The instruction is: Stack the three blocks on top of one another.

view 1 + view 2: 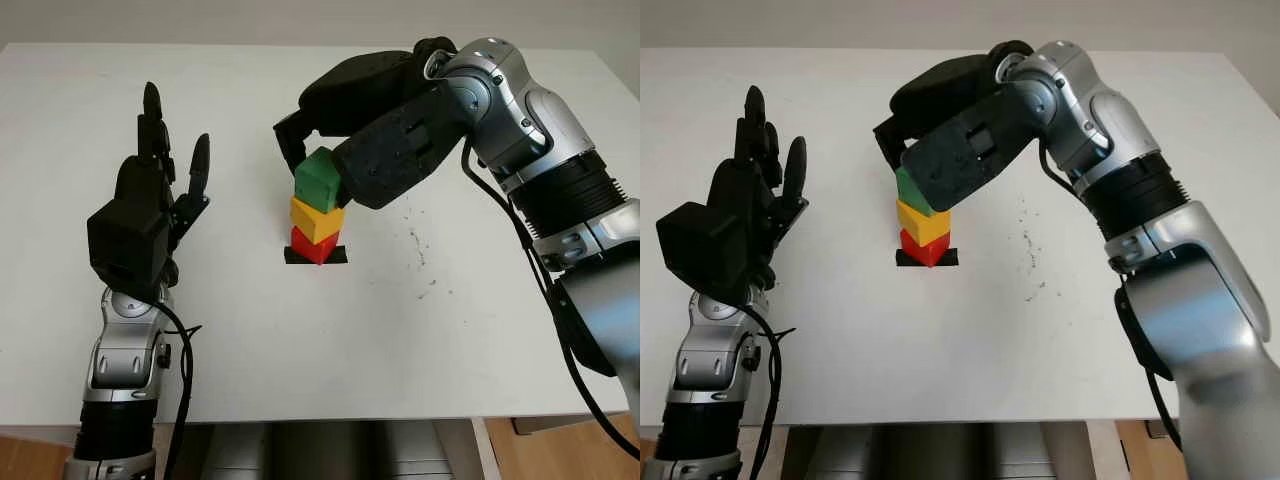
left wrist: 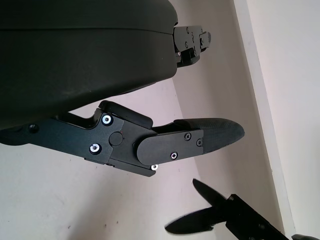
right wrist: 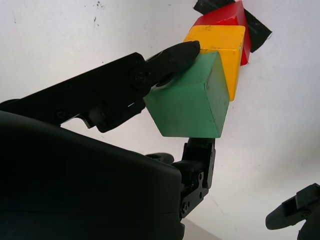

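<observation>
Left eye view shows us the stack just above the middle of the frame: the red block (image 1: pixel 312 244) sits on a black tape mark (image 1: pixel 337 255) on the white counter (image 1: pixel 330 340), the yellow block (image 1: pixel 317 218) rests on it, and the green block (image 1: pixel 318 180) is on top, turned a little askew. Our right hand (image 1: pixel 345 140) reaches in from the upper right and arches over the tower, its fingers (image 3: pixel 172 56) opening at the green block. We judge the grip is opening because the top block rests on the yellow one and can be let go; a careless release could tip the stack.

Our left hand (image 1: pixel 150 200) stands at the left of the frame, well apart from the blocks, open and holding nothing, presumably parked out of the way.

The right wrist view gives what the head cameras hide: one finger lies at the green block's upper edge while another meets it from the opposite side, and the green block touches the yellow one beneath. The head views, in turn, show the whole tower standing on the tape.
</observation>
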{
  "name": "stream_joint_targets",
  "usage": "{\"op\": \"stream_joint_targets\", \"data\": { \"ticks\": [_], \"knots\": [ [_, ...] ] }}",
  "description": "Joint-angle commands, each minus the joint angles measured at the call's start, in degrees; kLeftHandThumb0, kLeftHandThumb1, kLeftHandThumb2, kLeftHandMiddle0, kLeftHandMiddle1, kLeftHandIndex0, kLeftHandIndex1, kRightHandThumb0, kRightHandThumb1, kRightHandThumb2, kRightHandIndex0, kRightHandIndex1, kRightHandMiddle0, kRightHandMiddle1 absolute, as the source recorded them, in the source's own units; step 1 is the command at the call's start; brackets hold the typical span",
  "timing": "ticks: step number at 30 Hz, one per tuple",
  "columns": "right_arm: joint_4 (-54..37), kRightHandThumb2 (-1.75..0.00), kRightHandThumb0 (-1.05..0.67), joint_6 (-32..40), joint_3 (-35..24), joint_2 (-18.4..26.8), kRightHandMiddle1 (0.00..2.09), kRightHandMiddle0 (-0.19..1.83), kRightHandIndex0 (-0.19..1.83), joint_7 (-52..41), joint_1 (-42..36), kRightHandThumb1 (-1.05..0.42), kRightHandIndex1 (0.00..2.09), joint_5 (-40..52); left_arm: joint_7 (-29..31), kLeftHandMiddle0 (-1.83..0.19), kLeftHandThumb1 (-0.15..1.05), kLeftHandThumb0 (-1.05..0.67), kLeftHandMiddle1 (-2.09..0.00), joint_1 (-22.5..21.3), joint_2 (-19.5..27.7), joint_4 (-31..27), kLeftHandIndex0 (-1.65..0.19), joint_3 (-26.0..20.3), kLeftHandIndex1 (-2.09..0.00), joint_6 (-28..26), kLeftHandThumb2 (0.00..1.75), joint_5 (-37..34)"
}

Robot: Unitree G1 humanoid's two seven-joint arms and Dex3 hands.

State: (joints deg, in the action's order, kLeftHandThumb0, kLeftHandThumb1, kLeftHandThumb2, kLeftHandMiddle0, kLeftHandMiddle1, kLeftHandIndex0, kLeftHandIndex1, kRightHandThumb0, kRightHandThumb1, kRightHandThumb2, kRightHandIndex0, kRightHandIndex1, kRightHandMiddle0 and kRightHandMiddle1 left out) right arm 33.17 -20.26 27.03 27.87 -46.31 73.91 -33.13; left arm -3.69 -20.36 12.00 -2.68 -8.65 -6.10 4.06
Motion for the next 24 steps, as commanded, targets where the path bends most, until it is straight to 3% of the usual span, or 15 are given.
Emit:
{"op": "stream_joint_targets", "data": {
  "ticks": [1, 18, 24],
  "knots": [
    [-0.4, -0.05, -0.59, 0.0, -0.4, 0.4, 0.57, 0.27, 0.20, -0.3, -0.1, -0.85, 0.04, 0.3, -0.4, 0.11, 1.05, -0.73, -0.06, 0.1, -0.2, -1.2, 0.12, 0.2, -0.06, -0.1, 0.55, 0.4],
    [-2.2, -0.05, -0.81, -2.2, -1.2, 3.1, 0.33, 0.20, 0.09, -1.5, -0.2, -0.83, 0.02, 0.7, -0.4, 0.11, 1.05, -0.73, -0.05, -0.6, 0.1, 0.1, 0.12, 0.2, -0.06, 0.4, 0.54, 0.1],
    [-2.8, -0.06, -0.95, 2.0, -4.4, 4.1, 0.06, -0.15, -0.17, -8.4, 1.3, -0.85, 0.00, 6.6, 0.0, 0.11, 1.05, -0.73, -0.05, -0.7, 0.2, 0.5, 0.12, 0.1, -0.06, 1.2, 0.55, -0.2]
  ]
}}
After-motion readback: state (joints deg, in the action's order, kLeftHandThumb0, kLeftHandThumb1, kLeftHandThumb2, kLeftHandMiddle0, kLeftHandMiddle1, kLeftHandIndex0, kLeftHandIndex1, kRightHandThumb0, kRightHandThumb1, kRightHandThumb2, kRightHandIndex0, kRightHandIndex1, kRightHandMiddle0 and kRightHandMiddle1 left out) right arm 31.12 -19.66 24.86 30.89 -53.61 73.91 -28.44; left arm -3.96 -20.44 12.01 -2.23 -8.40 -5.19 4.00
